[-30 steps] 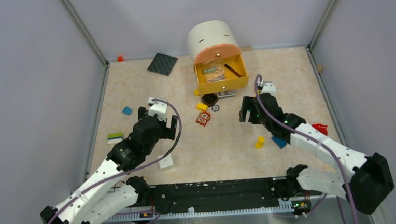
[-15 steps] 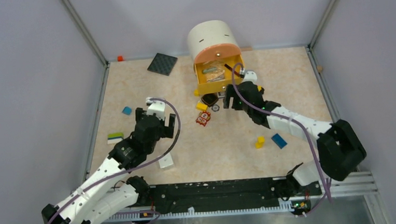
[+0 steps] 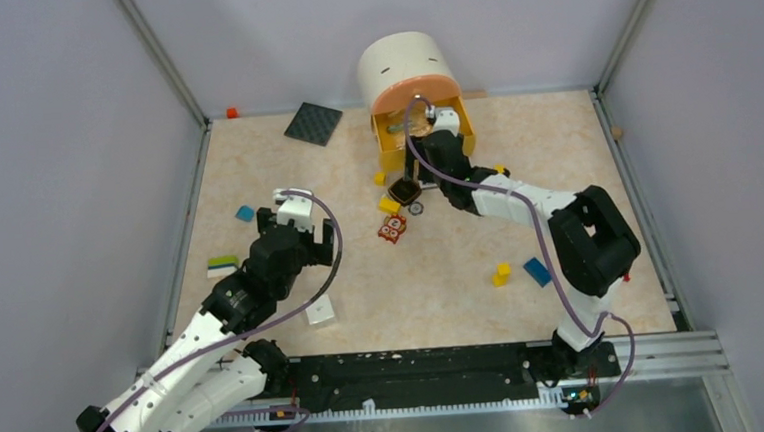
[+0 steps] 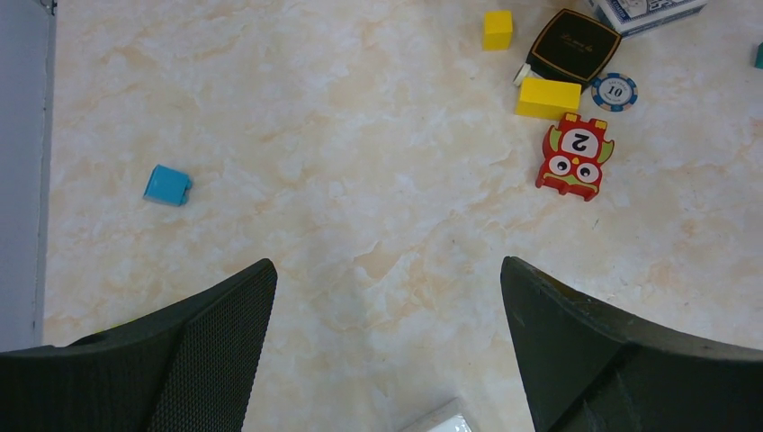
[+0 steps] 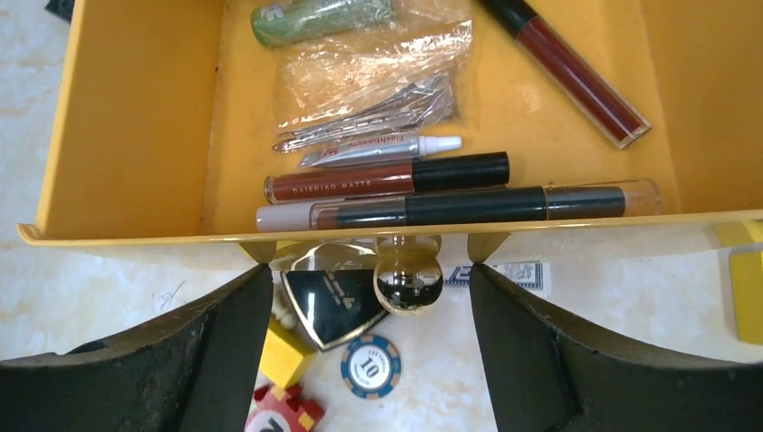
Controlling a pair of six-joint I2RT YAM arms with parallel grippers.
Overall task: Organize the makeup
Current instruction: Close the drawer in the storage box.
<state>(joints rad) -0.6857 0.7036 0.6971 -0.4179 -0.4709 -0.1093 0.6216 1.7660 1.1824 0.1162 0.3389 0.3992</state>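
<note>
The makeup lies in an open yellow drawer: a green tube, a clear pouch, a dark-red gloss stick, a small silver tube, a brown-red lipstick and a long black pencil. A black square compact lies on the table under the drawer front, also seen as the compact. My right gripper is open, its fingers either side of the drawer's gold knob without touching it. My left gripper is open over bare table.
Near the compact lie a poker chip, a yellow block, a red owl tile and a blue-backed card deck. A blue block sits at the left. A round white organizer tops the drawer.
My right arm has swung left and away from me, from the table's right middle to the drawer front. The left arm has barely moved.
</note>
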